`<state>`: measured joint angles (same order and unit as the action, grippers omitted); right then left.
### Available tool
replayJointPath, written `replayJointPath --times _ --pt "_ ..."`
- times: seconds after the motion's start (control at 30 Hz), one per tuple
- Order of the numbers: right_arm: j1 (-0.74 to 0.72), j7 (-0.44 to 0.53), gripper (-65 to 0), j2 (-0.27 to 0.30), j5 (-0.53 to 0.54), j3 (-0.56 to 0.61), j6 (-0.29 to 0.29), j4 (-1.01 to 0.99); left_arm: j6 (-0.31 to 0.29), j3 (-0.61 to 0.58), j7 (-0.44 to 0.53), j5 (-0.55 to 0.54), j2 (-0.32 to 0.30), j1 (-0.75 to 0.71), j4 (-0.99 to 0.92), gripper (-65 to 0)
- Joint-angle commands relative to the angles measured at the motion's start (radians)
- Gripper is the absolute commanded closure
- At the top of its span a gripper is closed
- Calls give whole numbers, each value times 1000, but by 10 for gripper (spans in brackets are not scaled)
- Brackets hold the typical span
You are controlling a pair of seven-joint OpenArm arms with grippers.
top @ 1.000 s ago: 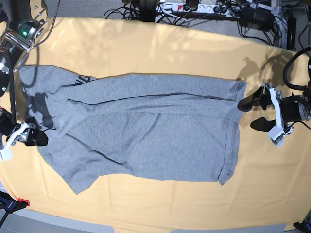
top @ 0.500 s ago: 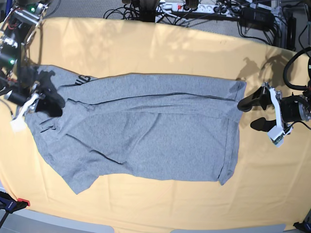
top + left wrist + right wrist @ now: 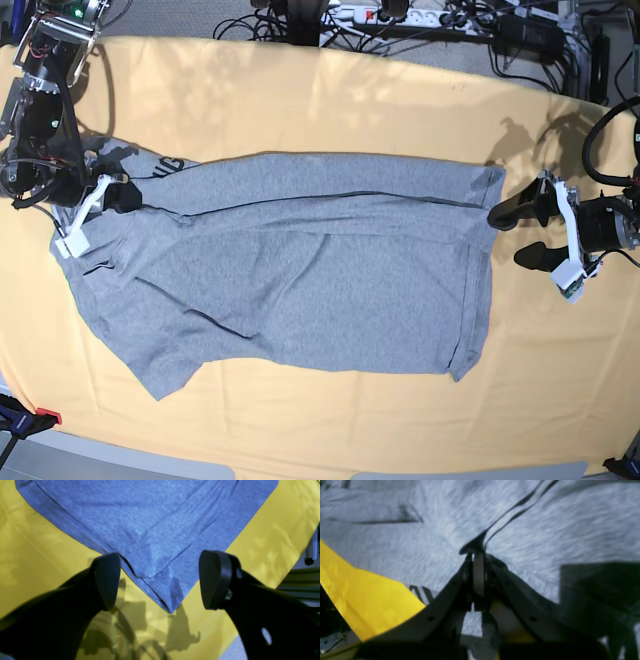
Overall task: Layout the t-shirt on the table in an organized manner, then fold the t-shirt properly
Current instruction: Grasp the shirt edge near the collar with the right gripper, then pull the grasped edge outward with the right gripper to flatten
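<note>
**Right gripper has just pinched the shirt's shoulder**

The table [image 3: 330, 100], draped in yellow-orange cloth, fills the base view. The t-shirt [image 3: 320, 280] lies across its middle, grey and partly folded, hem toward three o'clock. The right gripper [image 3: 118, 195], at nine o'clock, has travelled up from the sleeve and snapped shut on a fold of shirt fabric, likely ready to pull it straight. The left gripper [image 3: 520, 235] stays wide apart, empty, beside the hem corner.
</note>
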<state>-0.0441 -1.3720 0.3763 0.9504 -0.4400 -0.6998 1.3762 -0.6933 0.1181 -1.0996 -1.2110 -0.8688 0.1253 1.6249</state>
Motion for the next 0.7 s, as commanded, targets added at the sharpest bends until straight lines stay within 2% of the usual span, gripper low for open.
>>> replayJointPath --times 0.0,0.07,0.17,0.23,0.3,0.4,0.5,0.57,0.67 --pt "-9 0 0 19 -11 -4 2 10 -5 15 19 -21 -23 19 9 -492" --pt "-9 36 0 19 3 -4 2 10 -5 15 19 -21 -23 19 9 -492" --pt "-12 143 0 7 2 -4 2 10 -5 15 19 -20 -23 19 9 -492" --pt "-30 212 0 -14 2 -4 2 10 -5 15 19 -21 -23 19 9 -492" --pt "-68 234 0 -41 3 -4 2 10 -5 15 23 -21 -23 19 9 -492" --pt "-133 235 0 -76 61 -4 2 10 -5 15 23 -21 -23 19 9 -492" --pt "-192 220 0 -82 155 -4 2 10 -5 15 22 -20 -23 19 9 -492" --pt "-235 174 0 -79 209 -5 2 11 -5 15 22 -20 -23 19 9 -492" --pt "-290 42 0 -77 293 -5 2 16 -5 15 21 -20 -23 19 9 -492"
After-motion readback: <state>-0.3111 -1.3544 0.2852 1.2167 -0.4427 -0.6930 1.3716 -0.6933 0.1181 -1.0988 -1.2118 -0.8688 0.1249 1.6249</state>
